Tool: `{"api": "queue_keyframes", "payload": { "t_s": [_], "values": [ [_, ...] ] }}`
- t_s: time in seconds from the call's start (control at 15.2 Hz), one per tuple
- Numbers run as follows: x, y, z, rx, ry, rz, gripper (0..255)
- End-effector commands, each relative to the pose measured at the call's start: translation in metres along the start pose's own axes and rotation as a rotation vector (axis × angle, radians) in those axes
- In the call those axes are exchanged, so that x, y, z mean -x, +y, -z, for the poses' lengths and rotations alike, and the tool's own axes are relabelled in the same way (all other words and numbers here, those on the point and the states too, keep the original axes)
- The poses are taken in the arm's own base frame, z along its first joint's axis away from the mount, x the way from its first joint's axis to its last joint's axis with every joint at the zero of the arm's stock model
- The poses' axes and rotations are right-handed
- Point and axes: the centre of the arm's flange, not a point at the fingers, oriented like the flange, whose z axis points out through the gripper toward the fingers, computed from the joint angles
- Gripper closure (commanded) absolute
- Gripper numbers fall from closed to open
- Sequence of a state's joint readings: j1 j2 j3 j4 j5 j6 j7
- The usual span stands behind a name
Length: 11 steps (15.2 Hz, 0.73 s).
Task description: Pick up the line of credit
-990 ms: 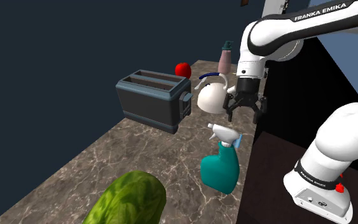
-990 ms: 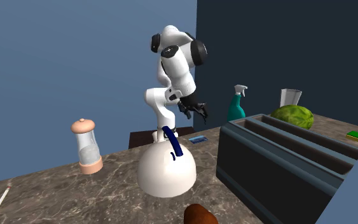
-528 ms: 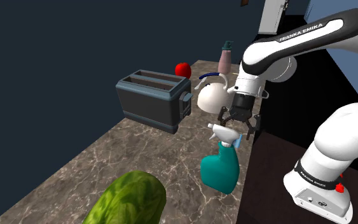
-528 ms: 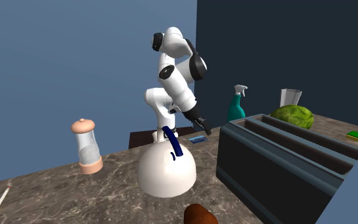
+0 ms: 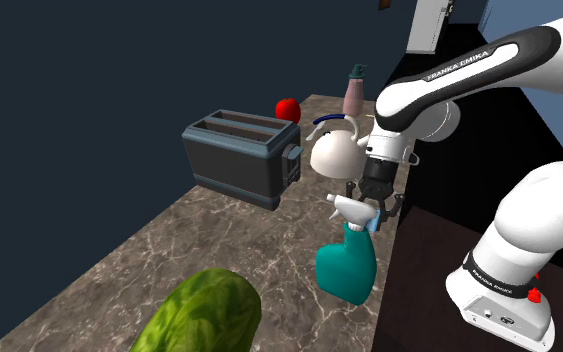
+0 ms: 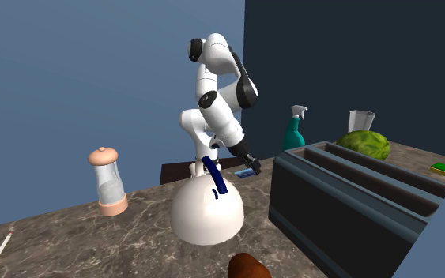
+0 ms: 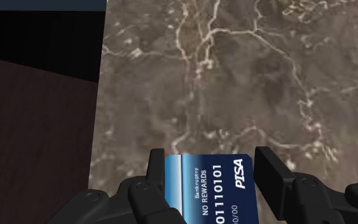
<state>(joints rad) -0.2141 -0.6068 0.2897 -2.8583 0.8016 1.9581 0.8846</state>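
Poised low over the marbled tabletop [image 7: 234, 76] at 12 o'clock from the teal spray bottle [image 5: 347, 265], with fingers [image 7: 156, 170] spread just beside the blue card's [image 7: 209, 184] edges.

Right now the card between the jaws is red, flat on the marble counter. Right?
Not red: the card is blue, as the wrist view shows. It does lie flat on the marble counter, between the gripper jaws.
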Motion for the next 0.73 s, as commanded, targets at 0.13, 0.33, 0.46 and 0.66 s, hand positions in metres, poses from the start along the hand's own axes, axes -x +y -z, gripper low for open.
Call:
{"api": "queue_keyframes", "payload": {
  "t_s": [0.13,0.33,0.46,0.66],
  "values": [
    [0.0,0.0,-0.001,0.0,0.0,0.0,255],
    [0.0,0.0,-0.001,0.0,0.0,0.0,255],
    [-0.001,0.001,0.0,0.0,0.0,0.0,255],
    [0.008,0.0,0.013,0.0,0.0,0.0,255]
  ]
}}
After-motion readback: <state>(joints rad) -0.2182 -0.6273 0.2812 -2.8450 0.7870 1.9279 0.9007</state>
